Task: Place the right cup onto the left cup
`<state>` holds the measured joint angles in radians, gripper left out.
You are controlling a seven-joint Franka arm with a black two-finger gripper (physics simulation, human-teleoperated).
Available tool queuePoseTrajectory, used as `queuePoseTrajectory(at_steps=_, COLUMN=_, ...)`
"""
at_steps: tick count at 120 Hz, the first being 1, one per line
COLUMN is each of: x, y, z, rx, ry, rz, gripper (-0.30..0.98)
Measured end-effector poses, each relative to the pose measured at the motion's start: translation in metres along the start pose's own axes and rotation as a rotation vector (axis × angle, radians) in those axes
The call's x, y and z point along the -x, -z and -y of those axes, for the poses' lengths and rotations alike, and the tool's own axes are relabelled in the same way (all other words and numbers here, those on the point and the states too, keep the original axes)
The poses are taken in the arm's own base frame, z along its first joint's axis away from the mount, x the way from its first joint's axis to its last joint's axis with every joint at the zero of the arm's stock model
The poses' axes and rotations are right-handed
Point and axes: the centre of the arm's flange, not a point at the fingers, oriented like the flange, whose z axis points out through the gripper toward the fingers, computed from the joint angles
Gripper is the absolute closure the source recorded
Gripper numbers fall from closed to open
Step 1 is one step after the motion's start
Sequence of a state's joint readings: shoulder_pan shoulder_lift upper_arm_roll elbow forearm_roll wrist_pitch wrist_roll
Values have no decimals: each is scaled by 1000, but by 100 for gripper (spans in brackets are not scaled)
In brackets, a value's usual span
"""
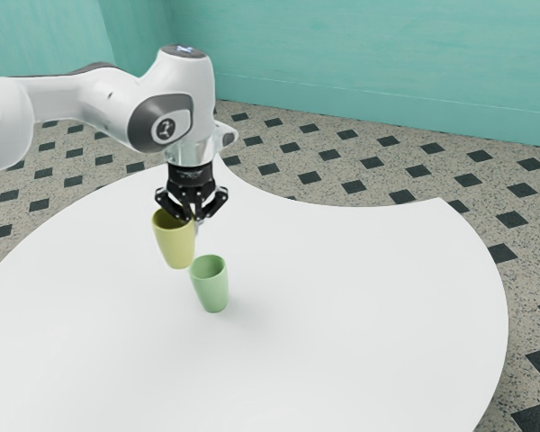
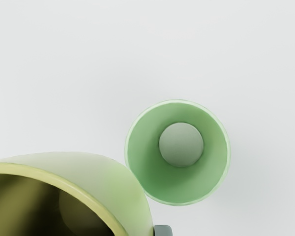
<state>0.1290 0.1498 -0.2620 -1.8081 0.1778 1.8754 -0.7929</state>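
From the exterior view's left, my white arm (image 1: pixel 94 101) reaches in over the round white table (image 1: pixel 360 315) and bends down at its wrist. Below it I have the yellow cup (image 1: pixel 175 241), mouth up, leaning slightly and raised clear of the tabletop. Just above it and slightly to the right in that view is my black gripper (image 1: pixel 195 217), pointing down at the cup's rim. Its fingers are closed on the yellow cup, pinching the wall by the rim; the contact is small from where I sit, so I read the grip mostly from the cup hanging in the air beside them. In the wrist view, a grey finger end (image 2: pixel 163 230) shows against the cup's outer wall.

Further right and nearer the exterior camera, the green cup (image 1: pixel 211 285) stands upright on the table, its mouth open upward. From the wrist camera I look down into it and see its pale round bottom. The yellow cup is near it and higher, to one side, rather than inside it or centred over its mouth.

Past the table's edge, the speckled floor with dark diamonds (image 1: pixel 468 179) runs back to the teal wall (image 1: pixel 360 54).
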Motion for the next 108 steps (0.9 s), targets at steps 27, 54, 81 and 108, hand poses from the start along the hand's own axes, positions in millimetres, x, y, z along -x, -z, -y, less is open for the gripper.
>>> queuePoseTrajectory(at_steps=27, x=0, y=-6, z=-10, rx=-1, ry=-46, rz=5, gripper=78)
queuePoseTrajectory(at_steps=54, x=-15, y=-8, z=-19, rx=11, ry=-68, rz=0, gripper=78)
queuePoseTrajectory(at_steps=81, x=-26, y=-11, z=-25, rx=10, ry=-87, rz=-10, gripper=78)
queuePoseTrajectory(at_steps=108, x=-30, y=-22, z=-28, rx=3, ry=-103, rz=-2, gripper=78)
